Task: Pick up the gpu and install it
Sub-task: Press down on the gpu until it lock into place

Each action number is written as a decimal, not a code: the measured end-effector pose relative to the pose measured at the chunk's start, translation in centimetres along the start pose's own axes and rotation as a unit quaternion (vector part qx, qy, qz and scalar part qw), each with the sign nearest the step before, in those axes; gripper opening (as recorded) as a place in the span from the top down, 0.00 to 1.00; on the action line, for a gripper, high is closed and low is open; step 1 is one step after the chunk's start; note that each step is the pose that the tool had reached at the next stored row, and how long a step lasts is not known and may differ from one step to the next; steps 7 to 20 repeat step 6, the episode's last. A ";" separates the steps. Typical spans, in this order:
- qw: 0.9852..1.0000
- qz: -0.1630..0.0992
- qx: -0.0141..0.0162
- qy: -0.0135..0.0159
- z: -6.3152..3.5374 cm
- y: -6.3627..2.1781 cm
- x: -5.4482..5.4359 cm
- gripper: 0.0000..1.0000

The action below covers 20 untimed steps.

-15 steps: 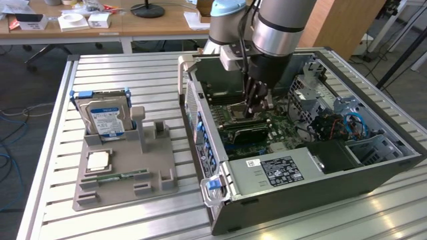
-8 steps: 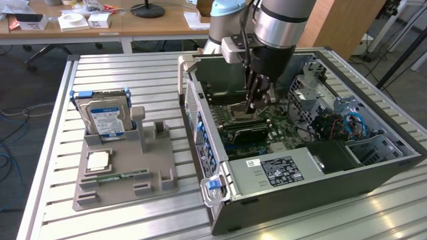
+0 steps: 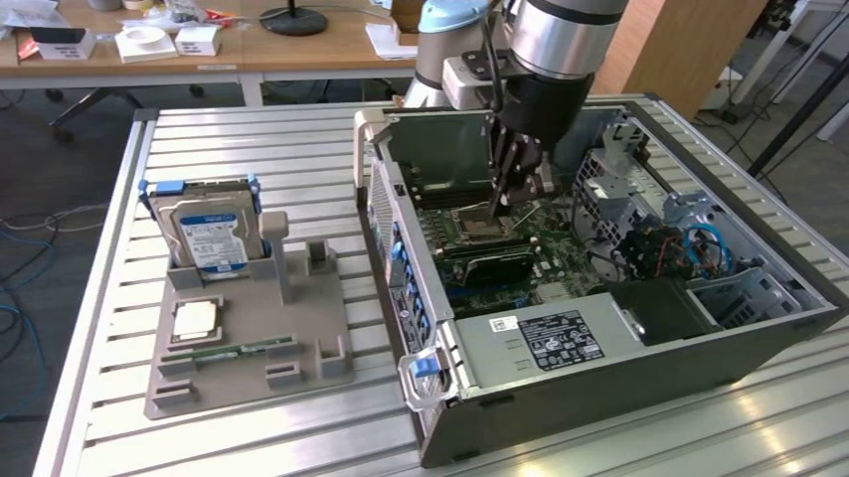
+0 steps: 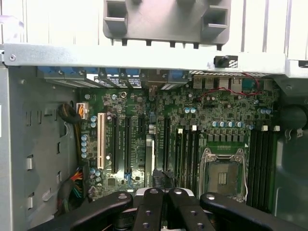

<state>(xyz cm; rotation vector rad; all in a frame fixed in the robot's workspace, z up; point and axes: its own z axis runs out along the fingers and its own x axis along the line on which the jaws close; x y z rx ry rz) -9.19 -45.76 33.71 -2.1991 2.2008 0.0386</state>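
While the gripper [image 3: 502, 211] hangs inside the open computer case [image 3: 743, 348], its jaws are pressed together with no gap visible between them. The gpu [image 3: 498, 264] is just below and ahead of them, standing on edge among the expansion slots of the motherboard [image 3: 558, 263]. From the wrist view the gpu [image 4: 149, 161] appears as a thin strip seen edge-on. Its long axis runs along the slots, straight away from the gripper [image 4: 163, 191] toward the case's rear wall, with the dark face turned away from the CPU socket [image 4: 224, 175]. Whether the fingertips [image 4: 150, 192] actually pinch its upper edge, I cannot tell.

The case also holds that empty socket just to one side of the jaws, memory slots between it and the card, and the power supply [image 3: 551, 338] farther off, beyond the gpu from the jaws. There are blue cables [image 3: 703, 248] at the far corner.

Well apart from the jaws — outside the case, on the slatted table [image 3: 106, 437] — sits a gray parts holder [image 3: 318, 363]. It carries a hard drive [image 3: 210, 237] upright, a processor chip [image 3: 195, 318] lying flat, and a memory stick [image 3: 233, 351] on its side.
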 end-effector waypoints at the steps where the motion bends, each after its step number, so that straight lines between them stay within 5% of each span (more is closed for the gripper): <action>1: 1.000 0.000 0.000 0.000 0.00 0.00 0.0 0.90; 20: 1.000 0.000 0.000 0.000 -0.01 0.00 0.0 0.90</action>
